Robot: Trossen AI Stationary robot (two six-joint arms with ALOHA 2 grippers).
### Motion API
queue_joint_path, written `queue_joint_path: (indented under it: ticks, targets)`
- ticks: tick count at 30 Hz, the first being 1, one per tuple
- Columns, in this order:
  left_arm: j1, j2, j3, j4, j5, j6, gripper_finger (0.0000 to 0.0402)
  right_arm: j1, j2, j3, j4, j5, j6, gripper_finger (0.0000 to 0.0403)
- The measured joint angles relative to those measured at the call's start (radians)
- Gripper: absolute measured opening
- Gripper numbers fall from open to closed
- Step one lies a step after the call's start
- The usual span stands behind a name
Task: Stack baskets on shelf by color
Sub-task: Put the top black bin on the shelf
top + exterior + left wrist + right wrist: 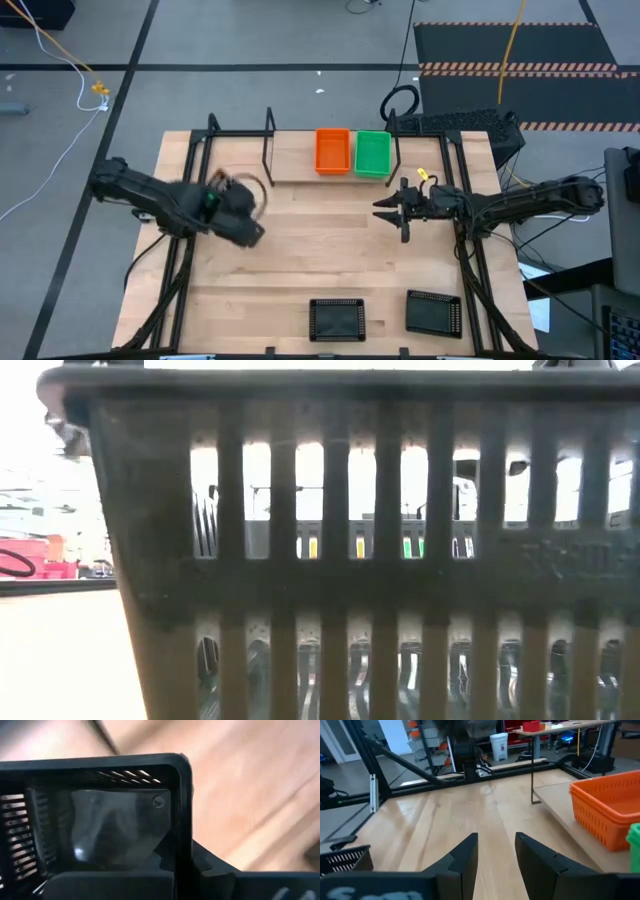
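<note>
Holding a black basket by its rim near the tabletop's left edge, the left hand is clamped on it. These mesh baskets look light and stiff, best pinched at a wall. Orange basket and green basket sit on the shelf along the far edge. The right hand hovers empty, fingers slightly parted, near the right edge.

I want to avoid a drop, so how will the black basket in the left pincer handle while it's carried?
The black basket looks like thin slotted plastic, so probably light and fairly stiff. Held by one rim in the left pincer, it may tilt or swing. Smooth plastic could slip.
</note>
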Motion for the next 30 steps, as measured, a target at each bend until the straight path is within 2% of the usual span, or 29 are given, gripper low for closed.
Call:
queue_joint_path:
  ticks: [3, 6, 10, 14, 20, 26, 30]
  targets:
    - [0.042, 0.03, 0.2, -0.063, -0.137, 0.208, 0.0004, 0.001, 0.029, 0.028, -0.002, -0.026, -0.006, 0.0123]
    - [0.137, 0.072, 0.316, -0.003, -0.183, 0.536, 0.0003, 0.014, 0.068, 0.06, -0.005, -0.026, -0.039, 0.0123]
    - [0.271, 0.145, 0.35, 0.193, -0.172, 1.034, 0.0003, 0.031, 0.134, 0.115, -0.006, -0.025, -0.087, 0.0123]
    - [0.393, 0.248, 0.35, 0.326, -0.126, 1.387, 0.0006, 0.041, 0.188, 0.157, -0.005, -0.025, -0.122, 0.0123]
    - [0.539, 0.401, 0.35, 0.335, -0.077, 1.578, 0.0008, 0.045, 0.235, 0.176, 0.011, -0.023, -0.155, 0.0123]
    - [0.669, 0.488, 0.347, 0.337, 0.114, 1.622, 0.0004, 0.045, 0.25, 0.175, -0.009, -0.023, -0.134, 0.0123]
    - [0.721, 0.52, 0.314, 0.346, 0.165, 1.644, 0.0007, 0.047, 0.25, 0.175, -0.008, -0.024, -0.128, 0.0123]
